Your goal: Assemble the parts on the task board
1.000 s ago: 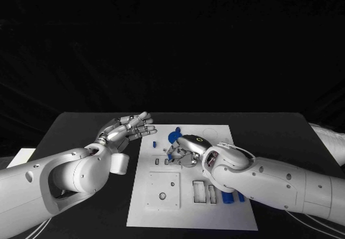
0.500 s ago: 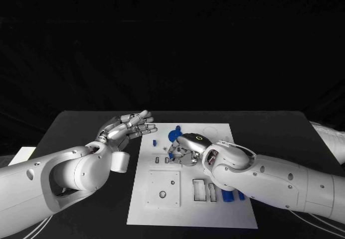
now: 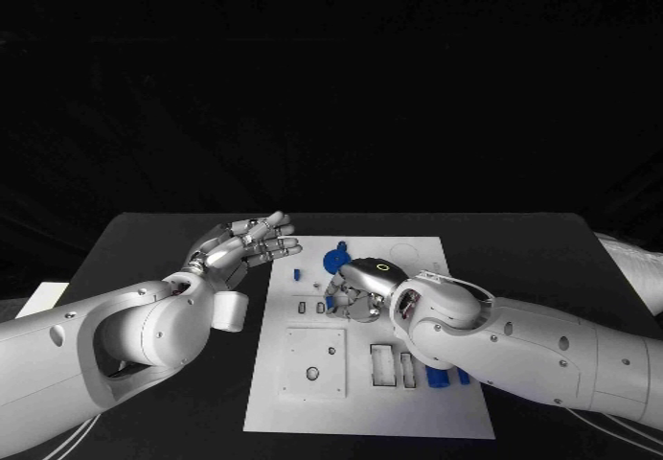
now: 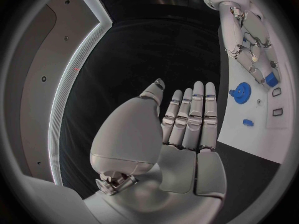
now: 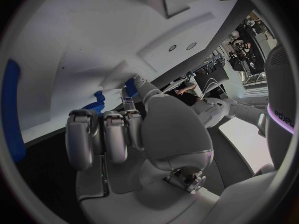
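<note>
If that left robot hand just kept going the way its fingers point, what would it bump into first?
Probably nothing nearby. The left robot hand is open, raised beside the task board, fingers pointing away over bare black table. The blue gear lies off to its side, though depth is hard to judge.

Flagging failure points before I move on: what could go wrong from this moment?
The right robot hand is curled low over the task board with a small blue part at its fingertips; the part could slip or jam. The blue gear sits close beside it and might get knocked. The left robot hand hovers open beside the board, not steadying it.
</note>
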Tool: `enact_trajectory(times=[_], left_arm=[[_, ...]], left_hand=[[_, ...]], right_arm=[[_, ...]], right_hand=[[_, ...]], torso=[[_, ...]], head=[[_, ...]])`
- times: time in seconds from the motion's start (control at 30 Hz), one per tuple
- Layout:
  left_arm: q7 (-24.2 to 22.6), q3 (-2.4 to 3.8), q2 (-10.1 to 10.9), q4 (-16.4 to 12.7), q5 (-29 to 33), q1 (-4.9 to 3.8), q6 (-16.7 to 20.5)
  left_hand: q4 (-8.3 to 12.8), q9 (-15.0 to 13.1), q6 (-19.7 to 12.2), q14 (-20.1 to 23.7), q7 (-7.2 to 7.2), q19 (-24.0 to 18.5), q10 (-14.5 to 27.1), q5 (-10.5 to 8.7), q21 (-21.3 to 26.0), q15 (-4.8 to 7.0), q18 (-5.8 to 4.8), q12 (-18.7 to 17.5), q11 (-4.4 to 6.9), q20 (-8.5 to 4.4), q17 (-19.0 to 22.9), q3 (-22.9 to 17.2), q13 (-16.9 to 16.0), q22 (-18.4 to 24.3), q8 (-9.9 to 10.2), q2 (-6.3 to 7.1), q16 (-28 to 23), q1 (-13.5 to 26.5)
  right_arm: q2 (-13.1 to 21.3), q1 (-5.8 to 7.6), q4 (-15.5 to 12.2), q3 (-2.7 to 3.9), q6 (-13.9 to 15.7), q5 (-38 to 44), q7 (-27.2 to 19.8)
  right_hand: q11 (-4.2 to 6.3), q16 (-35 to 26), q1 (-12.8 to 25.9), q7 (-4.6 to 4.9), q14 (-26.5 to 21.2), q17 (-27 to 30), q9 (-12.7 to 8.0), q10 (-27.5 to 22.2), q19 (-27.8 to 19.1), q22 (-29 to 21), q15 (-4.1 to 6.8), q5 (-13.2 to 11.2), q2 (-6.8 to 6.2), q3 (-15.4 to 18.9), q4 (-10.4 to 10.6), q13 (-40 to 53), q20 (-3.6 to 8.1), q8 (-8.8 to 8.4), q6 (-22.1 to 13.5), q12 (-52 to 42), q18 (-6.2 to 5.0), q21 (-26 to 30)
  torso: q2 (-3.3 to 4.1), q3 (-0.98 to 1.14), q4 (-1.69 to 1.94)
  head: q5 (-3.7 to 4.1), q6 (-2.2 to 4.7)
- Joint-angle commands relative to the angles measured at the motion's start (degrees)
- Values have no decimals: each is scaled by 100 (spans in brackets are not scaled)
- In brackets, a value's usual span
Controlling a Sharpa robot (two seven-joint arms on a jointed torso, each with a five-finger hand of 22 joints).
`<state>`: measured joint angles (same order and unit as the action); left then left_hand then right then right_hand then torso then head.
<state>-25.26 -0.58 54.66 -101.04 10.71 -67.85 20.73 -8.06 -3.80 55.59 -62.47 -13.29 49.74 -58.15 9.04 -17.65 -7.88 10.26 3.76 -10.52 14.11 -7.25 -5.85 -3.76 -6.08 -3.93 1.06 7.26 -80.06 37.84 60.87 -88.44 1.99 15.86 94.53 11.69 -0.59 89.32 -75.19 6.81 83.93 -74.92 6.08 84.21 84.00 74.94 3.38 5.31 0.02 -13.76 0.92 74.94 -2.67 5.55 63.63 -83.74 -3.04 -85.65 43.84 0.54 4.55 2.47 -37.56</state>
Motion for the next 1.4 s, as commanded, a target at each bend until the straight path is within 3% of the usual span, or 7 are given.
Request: enact_trajectory(times=[0.03, 0.27, 0.5, 0.97, 1.2, 1.3, 1.4], left_arm=[[-31, 3, -4, -7, 8, -2, -94], [-29, 2, -4, -7, 8, -2, -95], [-21, 2, -2, -8, 8, -2, -96], [-14, 2, -1, -6, 8, -2, -108], [-4, 2, -3, 4, 8, -2, -128], [12, 2, -4, 23, 8, -2, -133], [60, 2, -3, 55, -21, -2, -120]], left_hand=[[41, 6, -29, 29, -22, -14, 46, -9, 30, -2, 21, -11, -6, 10, 0, 3, 3, 9, 20, -41, -24, -29], [41, 6, -29, 29, -22, -14, 46, -9, 30, -2, 21, -11, -6, 10, 0, 3, 3, 9, 20, -41, -24, -29], [41, 6, -32, 30, -24, -14, 50, -8, 30, -3, 21, -12, -8, 11, 0, 1, 4, 11, 21, -45, -27, -26], [41, 6, -32, 30, -24, -14, 50, -8, 30, -3, 21, -12, -8, 11, 0, 1, 4, 11, 21, -45, -27, -26], [45, 7, -35, 31, -24, -15, 53, -7, 31, -4, 21, -12, -9, 11, -1, -3, 4, 13, 21, -49, -31, -28], [57, 3, -20, -37, -7, 18, 27, -8, 12, 16, 30, 2, 6, 2, -19, -16, -2, 9, 13, -60, -3, -34], [72, -2, 56, -344, 60, 233, -148, -8, -117, 116, 37, 50, 86, -83, -109, -38, -18, -36, -5, -66, 152, -15]], right_arm=[[20, -58, 16, -45, -398, 168, 282], [5, -63, -6, -45, -219, 233, 395], [-5, -64, -3, -45, -36, 269, 450], [-15, -67, -68, -45, 412, 307, 428], [97, -90, -237, -40, 1374, 179, 15], [219, -91, -368, -16, 1784, -6, -316], [374, -70, -525, 30, 2019, -361, -813]], right_hand=[[19, -29, 105, -170, 561, -1295, -8, 332, 170, 472, 16, -14, -28, 44, 19, 1141, 19, 5, 260, 16, 83, 28], [-100, -41, 295, -25, 556, -1272, -107, 212, 148, 418, -76, -61, -178, 117, 105, 994, -47, -191, -64, 286, 74, 58], [-223, -67, 359, 108, 544, -1222, -236, 80, 109, 330, -186, -155, -334, 162, 156, 843, -159, -206, -503, 551, 56, 107], [-264, -89, 492, 142, 535, -1183, -230, 23, 81, 263, -230, -145, -555, 347, 310, 778, -211, -180, -689, 644, 40, 147], [-263, -94, 574, 135, 534, -1179, -219, 20, 79, 246, -230, -36, -782, 793, 703, 761, -213, -158, -702, 641, 36, 160], [-260, -89, 477, 133, 537, -1192, -217, 22, 79, 241, -230, 22, -799, 958, 881, 759, -211, -152, -696, 630, 35, 164], [-266, -81, 413, 141, 541, -1209, -221, 24, 82, 245, -232, 30, -807, 1037, 980, 759, -214, -163, -719, 622, 37, 164]], torso=[[3, -3, 0], [-1, -5, 0], [-2, -6, 3], [-2, -4, 3], [-3, 2, 2], [-6, 0, -6], [-11, 0, -23]], head=[[3, 2], [21, 4], [23, 6], [25, 18], [27, 29], [21, 37], [12, 52]])
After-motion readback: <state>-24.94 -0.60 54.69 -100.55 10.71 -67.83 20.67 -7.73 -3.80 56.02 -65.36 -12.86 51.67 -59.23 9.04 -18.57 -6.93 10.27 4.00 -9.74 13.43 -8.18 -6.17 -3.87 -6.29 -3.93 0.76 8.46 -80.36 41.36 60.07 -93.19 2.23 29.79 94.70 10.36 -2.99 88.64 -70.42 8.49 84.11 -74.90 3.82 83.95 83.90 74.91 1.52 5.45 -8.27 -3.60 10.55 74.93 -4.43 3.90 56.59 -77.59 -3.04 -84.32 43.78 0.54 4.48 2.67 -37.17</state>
